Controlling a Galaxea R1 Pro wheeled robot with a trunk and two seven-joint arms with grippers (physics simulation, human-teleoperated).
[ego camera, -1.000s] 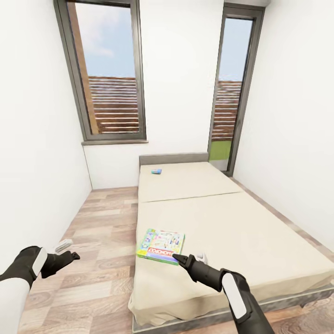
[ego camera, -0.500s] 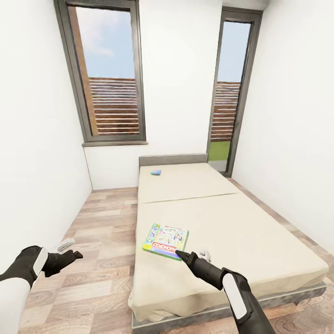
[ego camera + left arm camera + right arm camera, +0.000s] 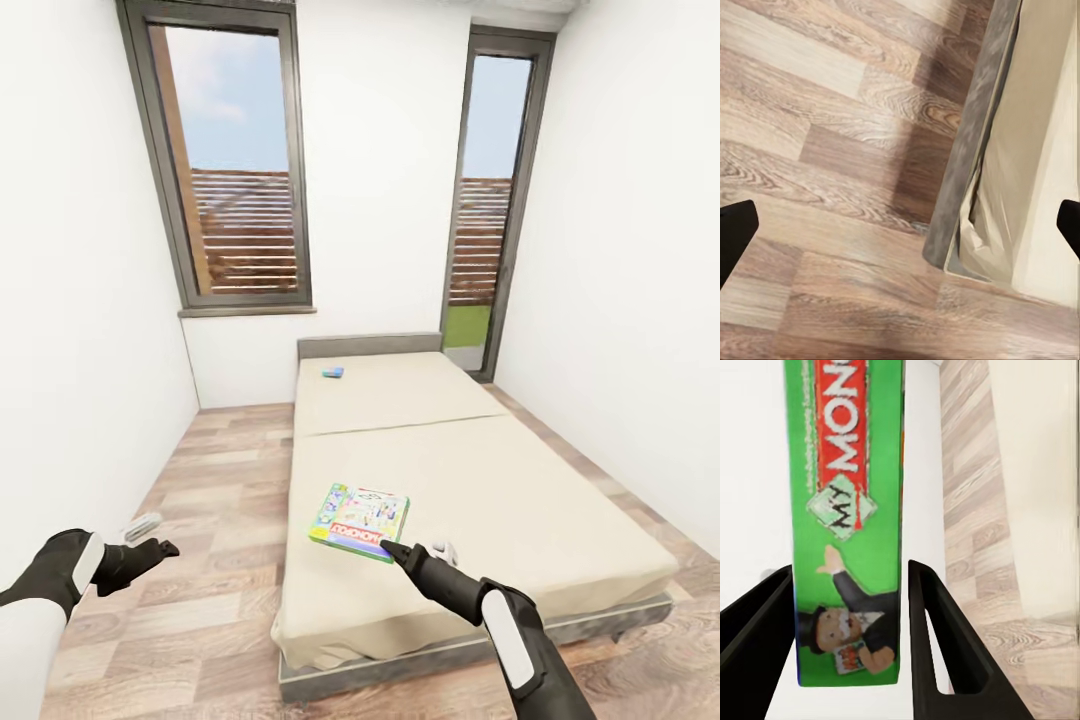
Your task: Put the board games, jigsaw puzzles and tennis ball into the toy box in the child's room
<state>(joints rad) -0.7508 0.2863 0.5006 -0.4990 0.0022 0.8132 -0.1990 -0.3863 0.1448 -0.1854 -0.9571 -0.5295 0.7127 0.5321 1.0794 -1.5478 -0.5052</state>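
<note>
A green Monopoly board game [image 3: 360, 520] is held up above the near left part of the bed [image 3: 500, 470]. My right gripper [image 3: 392, 549] is at its near edge. In the right wrist view its two black fingers [image 3: 937, 645] press against both sides of the box's green edge [image 3: 847, 510], shut on it. A second, small blue board game [image 3: 333, 372] lies near the headboard. My left gripper [image 3: 160, 548] hangs open over the wooden floor, left of the bed. The left wrist view shows its fingertips [image 3: 735, 225] wide apart above the bed's corner [image 3: 967, 225]. The table, toy box, puzzles and ball are out of view.
The bed fills the right half of a narrow room with white walls close on both sides. A strip of wooden floor [image 3: 220, 460] runs along the bed's left side. Two tall windows [image 3: 235, 160] stand in the far wall.
The view has pulled back slightly. The Monopoly box has shifted a little to the right above the bed, with my right gripper staying at its near edge. The left arm has barely moved.
</note>
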